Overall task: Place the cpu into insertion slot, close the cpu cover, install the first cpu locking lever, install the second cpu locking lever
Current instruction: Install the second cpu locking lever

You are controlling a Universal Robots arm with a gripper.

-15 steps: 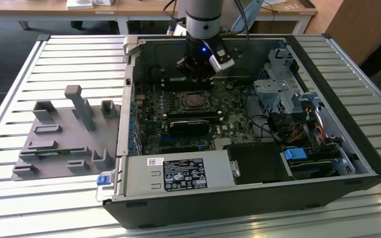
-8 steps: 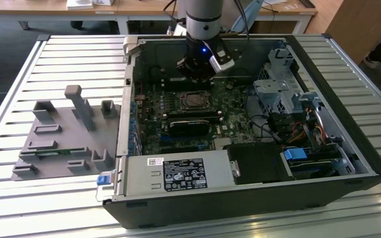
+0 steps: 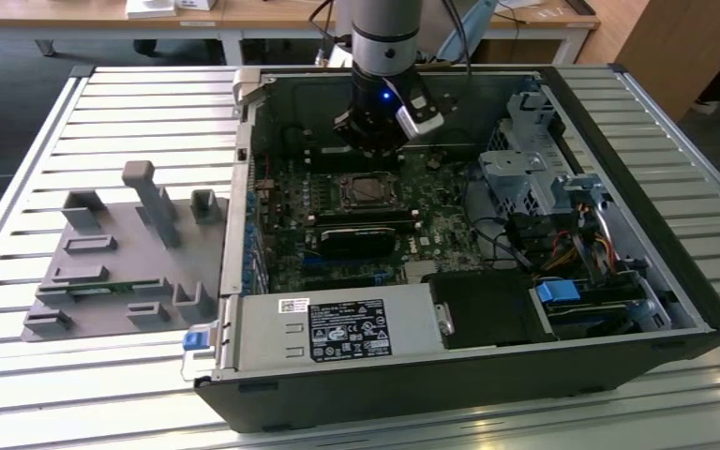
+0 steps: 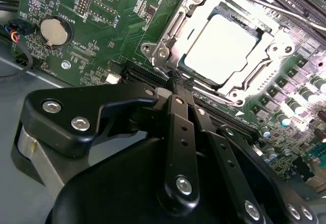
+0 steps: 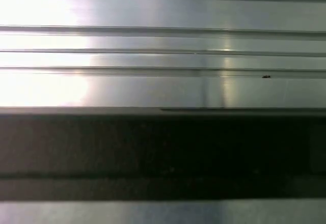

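Observation:
The cpu [image 4: 219, 48] lies flat in the insertion slot [image 4: 153, 48], its silver-grey top showing through the window of the cpu cover [image 4: 252, 76], which is folded down over it. A thin metal lever [image 4: 265, 2] runs along the far side of the socket. My gripper [image 4: 181, 81] is shut with nothing between its black fingers, its tips just off the socket's edge. In the exterior view the gripper [image 3: 370, 150] hangs inside the open computer case, just behind the socket and cpu [image 3: 367, 190].
A long black block [image 3: 360, 239] sits in front of the socket and a grey power supply box [image 3: 335, 328] lies nearer the front. Drive cage [image 3: 523, 178] and cables [image 3: 561, 244] crowd the exterior view's right. A grey fixture plate [image 3: 123, 253] lies outside the case.

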